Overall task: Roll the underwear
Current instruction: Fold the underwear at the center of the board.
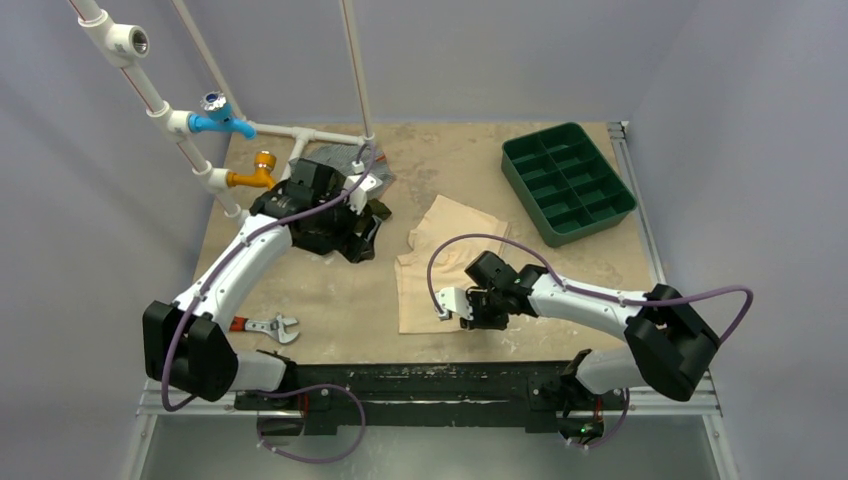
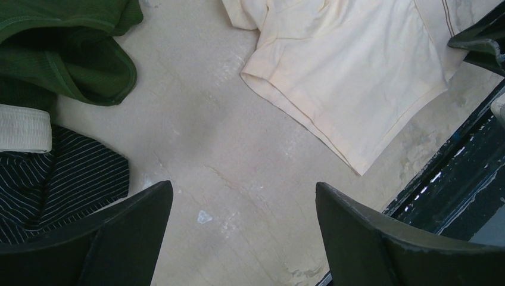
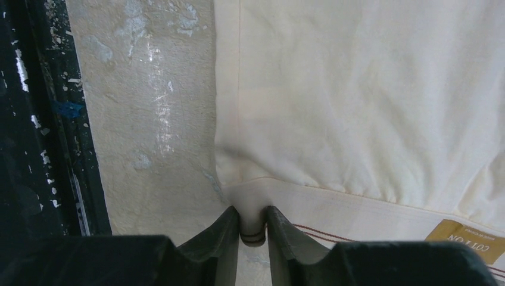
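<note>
The pale beige underwear (image 1: 440, 265) lies flat in the middle of the table, its waistband toward the right. It also shows in the right wrist view (image 3: 369, 107) and in the left wrist view (image 2: 357, 77). My right gripper (image 1: 462, 305) is shut on a corner of the waistband (image 3: 252, 221), pinched between the fingers at the cloth's near edge. My left gripper (image 1: 345, 215) is open and empty over bare table (image 2: 244, 202), beside the olive-green garment (image 2: 65, 47) and the grey striped garment (image 2: 53, 179).
A green compartment tray (image 1: 567, 180) stands at the back right. White pipes with a blue valve (image 1: 222, 118) and an orange valve (image 1: 252, 172) run along the back left. A wrench (image 1: 272, 326) lies near the front left. The black rail (image 1: 420, 385) marks the near edge.
</note>
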Tool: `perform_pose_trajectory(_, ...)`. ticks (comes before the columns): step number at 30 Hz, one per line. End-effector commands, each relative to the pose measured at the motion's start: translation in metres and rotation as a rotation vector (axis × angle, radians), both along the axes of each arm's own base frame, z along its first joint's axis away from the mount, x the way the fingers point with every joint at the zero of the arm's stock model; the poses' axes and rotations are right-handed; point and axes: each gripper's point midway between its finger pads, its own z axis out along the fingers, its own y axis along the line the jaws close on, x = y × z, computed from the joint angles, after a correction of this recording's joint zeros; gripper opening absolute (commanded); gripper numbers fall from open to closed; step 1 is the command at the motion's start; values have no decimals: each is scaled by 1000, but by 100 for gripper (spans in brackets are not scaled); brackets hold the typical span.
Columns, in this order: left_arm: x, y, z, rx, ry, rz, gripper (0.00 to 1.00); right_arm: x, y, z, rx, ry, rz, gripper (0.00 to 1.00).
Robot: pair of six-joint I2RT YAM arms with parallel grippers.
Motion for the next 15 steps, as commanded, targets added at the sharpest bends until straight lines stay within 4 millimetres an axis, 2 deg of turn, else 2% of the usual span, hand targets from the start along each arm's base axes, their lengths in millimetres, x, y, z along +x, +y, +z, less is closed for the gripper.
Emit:
perform_pose_trajectory(1,1,3,12,2,-104,-41,89,-4,4,9,5,31,20,19)
perform_pose_trajectory(4,-6,4,8,6,-110,-60,89,-8,4,9,-6,63,19,6)
perform_pose_trajectory(7,-14,8,2,18,-124,-81,89,-10,4,10,-8,81,16,0)
perform_pose_trajectory(11,-29,11,-9,52,-177,-131,89,-13,9,20,19,115,5,0)
perform_pose_trajectory(15,-50,1,-19,117,-259,-236,87,-8,11,36,70,180,-38,0)
